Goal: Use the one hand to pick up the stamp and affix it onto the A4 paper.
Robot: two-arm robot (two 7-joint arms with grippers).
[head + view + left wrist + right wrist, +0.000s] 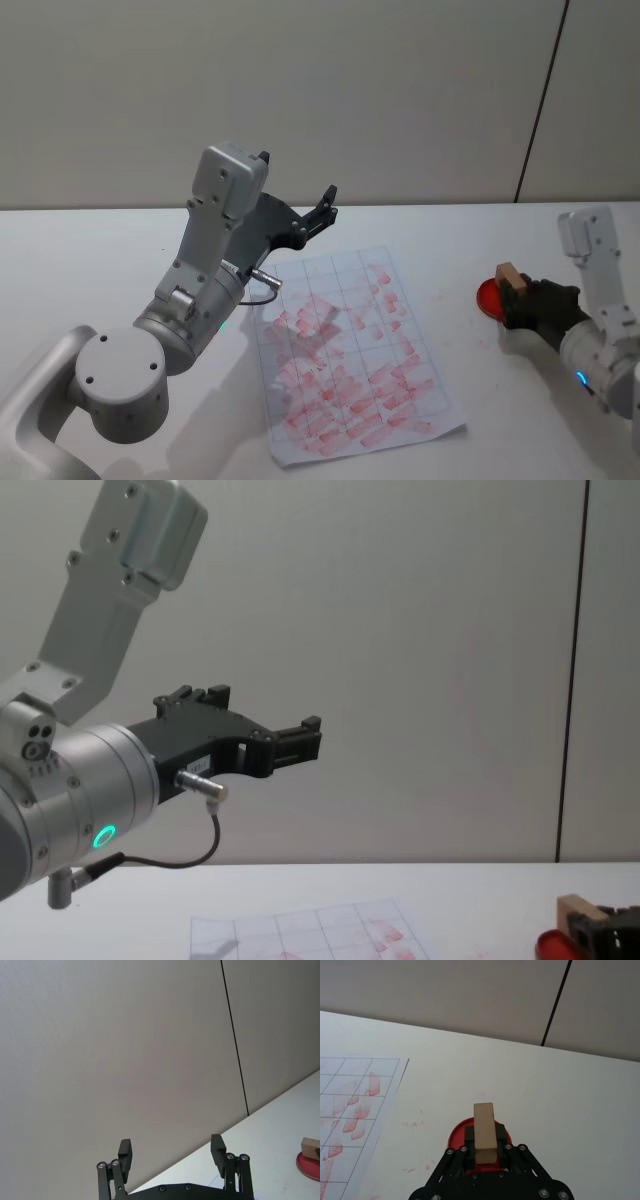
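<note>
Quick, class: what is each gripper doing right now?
Left gripper: open, empty, held up in the air.
Right gripper: shut on the stamp, over the red ink pad.

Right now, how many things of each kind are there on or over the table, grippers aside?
Stamp: 1, held by the right gripper over the ink pad
Ink pad: 1
A4 paper: 1
Total: 3
The left gripper hangs raised, open.

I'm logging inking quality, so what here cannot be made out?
Underside of the stamp: right wrist view, hidden by its own body and the right gripper; contact with the ink pad unclear.
Part of the ink pad: head view, covered by the right gripper.
Near part of the A4 paper: chest view, cut by the bottom edge.
</note>
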